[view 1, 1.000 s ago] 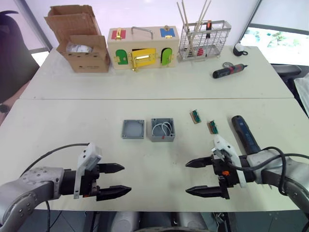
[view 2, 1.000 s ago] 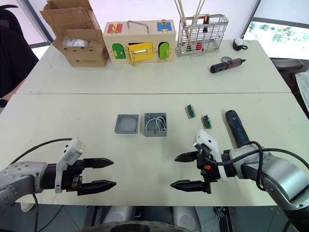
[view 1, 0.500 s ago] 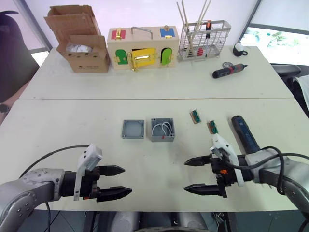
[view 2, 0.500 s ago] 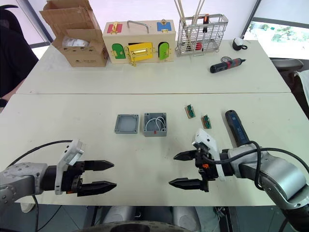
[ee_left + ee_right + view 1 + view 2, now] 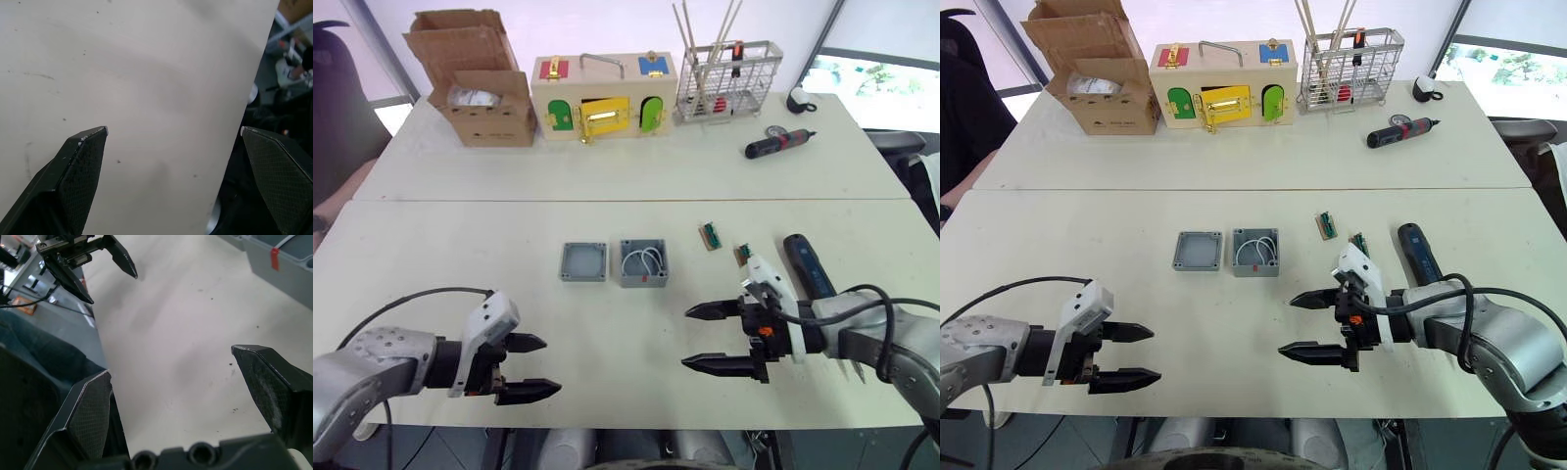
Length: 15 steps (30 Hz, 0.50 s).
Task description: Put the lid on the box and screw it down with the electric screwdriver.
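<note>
The lid (image 5: 582, 261) lies flat on the near table (image 5: 431, 255), its hollow side up, just left of the box (image 5: 643, 261), which stands open with white wires showing inside and a red mark on its near wall; the two are side by side with a narrow gap between them, and the box is not yet covered. The electric screwdriver (image 5: 808, 272) lies on the table to the right, partly behind the right arm, its far end toward the far edge. Compared with a second ago, the left gripper (image 5: 530, 367) has drawn back toward the near left edge and sits lower over the table, its jaws apart and holding nothing. The right gripper (image 5: 713, 337) has slid a little farther left and away from the near edge, toward the box, its jaws also spread wide and empty. Neither the lid, the box nor the screwdriver has shifted. As a judgement, this is the opening of the task: the arms are only repositioning, and the left one seems the likelier to start a reach, though it remains well short of the box. Two small green connector pieces (image 5: 710, 235) lie between the box and the screwdriver, close to the right arm's likely path. On the far table stand a cardboard carton (image 5: 480, 78), a wooden box with coloured doors (image 5: 602, 98), a wire basket (image 5: 722, 78) and a smaller black-and-red screwdriver (image 5: 778, 145).
</note>
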Each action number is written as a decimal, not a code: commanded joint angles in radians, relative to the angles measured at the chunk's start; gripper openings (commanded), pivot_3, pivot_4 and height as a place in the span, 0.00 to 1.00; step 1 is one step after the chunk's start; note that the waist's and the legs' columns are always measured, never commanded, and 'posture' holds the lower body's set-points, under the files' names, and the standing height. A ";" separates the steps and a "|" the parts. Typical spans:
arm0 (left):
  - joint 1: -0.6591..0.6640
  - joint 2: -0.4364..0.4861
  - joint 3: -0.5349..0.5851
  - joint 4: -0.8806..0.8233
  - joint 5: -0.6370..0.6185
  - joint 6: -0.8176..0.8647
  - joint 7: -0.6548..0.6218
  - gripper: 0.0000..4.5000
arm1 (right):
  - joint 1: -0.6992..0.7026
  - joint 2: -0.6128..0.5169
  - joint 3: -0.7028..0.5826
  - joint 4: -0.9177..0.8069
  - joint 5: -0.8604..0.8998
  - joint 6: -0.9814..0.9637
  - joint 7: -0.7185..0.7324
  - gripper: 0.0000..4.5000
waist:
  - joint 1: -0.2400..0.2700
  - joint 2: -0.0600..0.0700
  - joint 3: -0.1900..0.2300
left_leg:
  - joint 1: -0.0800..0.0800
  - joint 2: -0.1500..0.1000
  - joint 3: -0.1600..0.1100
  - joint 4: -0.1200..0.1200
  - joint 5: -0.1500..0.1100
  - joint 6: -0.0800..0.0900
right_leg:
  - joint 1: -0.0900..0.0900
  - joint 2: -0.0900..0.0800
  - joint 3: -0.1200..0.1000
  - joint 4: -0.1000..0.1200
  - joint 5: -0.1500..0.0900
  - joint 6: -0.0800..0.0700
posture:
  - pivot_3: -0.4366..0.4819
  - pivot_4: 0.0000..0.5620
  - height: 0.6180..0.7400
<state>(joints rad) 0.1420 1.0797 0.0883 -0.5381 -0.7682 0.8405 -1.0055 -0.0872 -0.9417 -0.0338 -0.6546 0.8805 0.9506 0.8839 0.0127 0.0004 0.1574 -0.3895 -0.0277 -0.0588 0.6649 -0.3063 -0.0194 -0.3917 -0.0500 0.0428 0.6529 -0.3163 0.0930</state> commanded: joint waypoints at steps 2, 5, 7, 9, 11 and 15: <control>-0.117 -0.016 -0.012 0.074 0.018 -0.035 -0.052 1.00 | 0.007 0.000 -0.046 -0.047 0.022 0.013 -0.049 0.99 | 0.000 0.000 0.000 | 0.000 0.000 0.000 0.000 0.000 0.000 | 0.000 0.000 0.000 0.000 0.000 0.000 | 0.48 0.27 1.00; -0.220 -0.044 -0.012 0.108 0.012 -0.034 -0.052 1.00 | 0.026 0.002 -0.063 -0.050 0.009 -0.011 -0.057 0.99 | 0.000 0.000 0.000 | -0.001 0.000 0.000 0.000 0.000 0.000 | -0.001 0.000 0.000 0.000 0.000 0.000 | 0.48 0.27 1.00; -0.343 -0.075 -0.026 0.139 0.018 -0.039 -0.043 1.00 | 0.003 0.006 -0.100 -0.036 0.056 0.005 -0.069 0.99 | 0.000 0.000 0.000 | -0.001 0.000 0.000 0.000 0.000 0.000 | -0.001 0.000 0.000 0.000 0.000 0.000 | 0.48 0.27 1.00; -0.489 -0.114 -0.054 0.189 0.014 -0.021 -0.047 1.00 | -0.048 0.001 -0.142 -0.011 0.123 0.034 -0.078 0.99 | 0.001 -0.002 0.001 | -0.002 0.000 0.000 0.001 0.000 0.000 | -0.002 0.000 -0.001 0.002 0.000 0.000 | 0.48 0.27 1.00; -0.655 -0.156 -0.123 0.260 0.037 -0.021 -0.099 1.00 | -0.131 -0.011 -0.182 0.028 0.217 0.076 -0.090 0.99 | 0.001 -0.003 0.001 | -0.002 0.000 -0.001 0.003 0.000 -0.001 | -0.001 0.001 -0.001 0.003 0.000 0.001 | 0.48 0.27 1.00; -0.831 -0.190 -0.298 0.340 0.164 -0.108 -0.248 1.00 | -0.229 -0.018 -0.177 0.051 0.275 0.118 -0.118 0.99 | -0.006 -0.003 0.002 | -0.002 -0.001 0.000 0.003 0.000 0.000 | -0.002 0.001 -0.001 0.004 0.000 0.001 | 0.48 0.27 1.00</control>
<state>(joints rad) -0.6713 0.8918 -0.1488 -0.2169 -0.6588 0.7774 -1.1872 -0.3053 -0.9547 -0.2037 -0.5986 1.1231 1.0564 0.7744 0.0070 -0.0028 0.1589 -0.3912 -0.0287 -0.0590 0.6665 -0.3061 -0.0193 -0.3946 -0.0483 0.0419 0.6568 -0.3160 0.0939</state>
